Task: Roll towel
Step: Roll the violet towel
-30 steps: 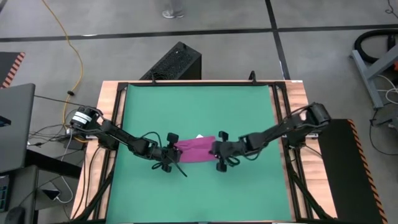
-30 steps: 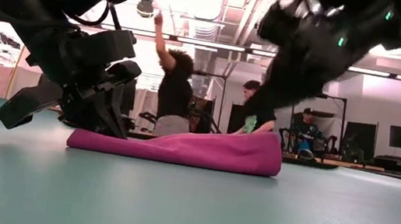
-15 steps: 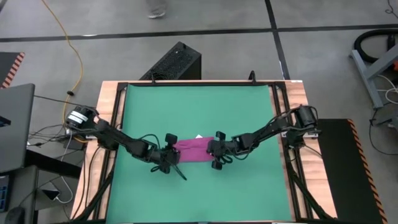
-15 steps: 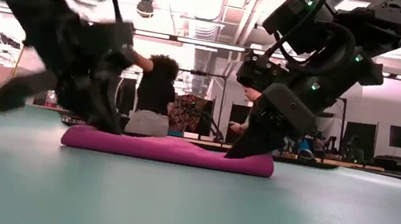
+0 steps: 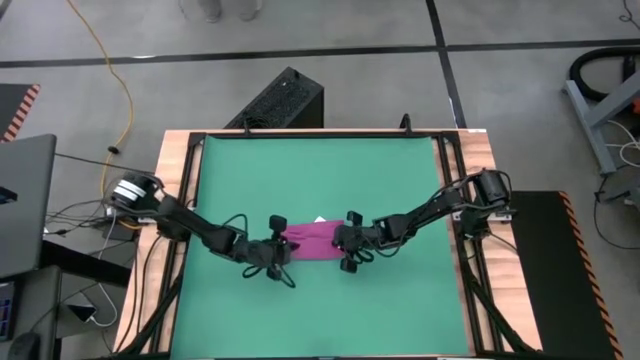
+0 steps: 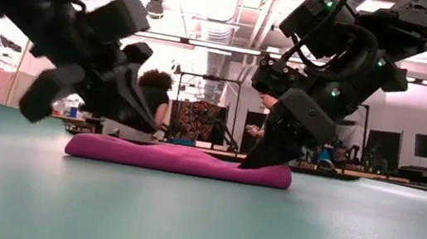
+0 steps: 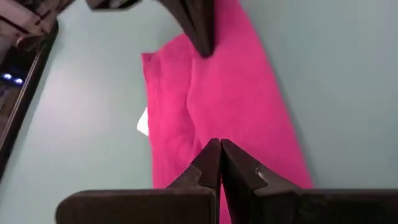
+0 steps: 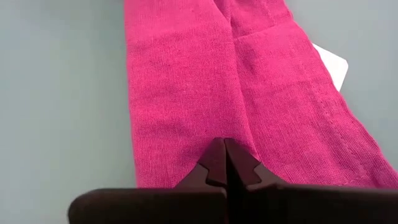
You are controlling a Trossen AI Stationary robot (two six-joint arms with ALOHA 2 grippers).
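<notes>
High view: The towel [image 5: 312,242] lies as a folded magenta strip near the middle of the green mat [image 5: 320,180], which covers the surface [image 5: 172,160]. A small white tag [image 5: 321,219] shows at the towel's far edge. The left gripper [image 5: 281,250] sits at the towel's left end, and the right gripper [image 5: 343,243] sits at its right end.

Low view: The towel [image 6: 178,160] rests flat on the mat [image 6: 200,218] as a long, low band. The right gripper [image 6: 251,162] has its tip down at the towel's right end. The left gripper [image 6: 145,118] is tilted above the left end; contact with the cloth cannot be determined here. A person [image 6: 148,94] shows in the room behind the surface.

Left wrist view: The left gripper [image 7: 219,149] has its jaws pressed together, with the tip over the towel [image 7: 230,106]. No cloth is seen between the jaws. The white tag [image 7: 143,122] shows at one long edge. The right gripper [image 7: 200,37] meets the towel's far end.

Right wrist view: The right gripper [image 8: 224,147] has its jaws pressed together, with the tip on the towel [image 8: 186,81] beside a lengthwise fold. The tag [image 8: 332,65] lies at the edge.
</notes>
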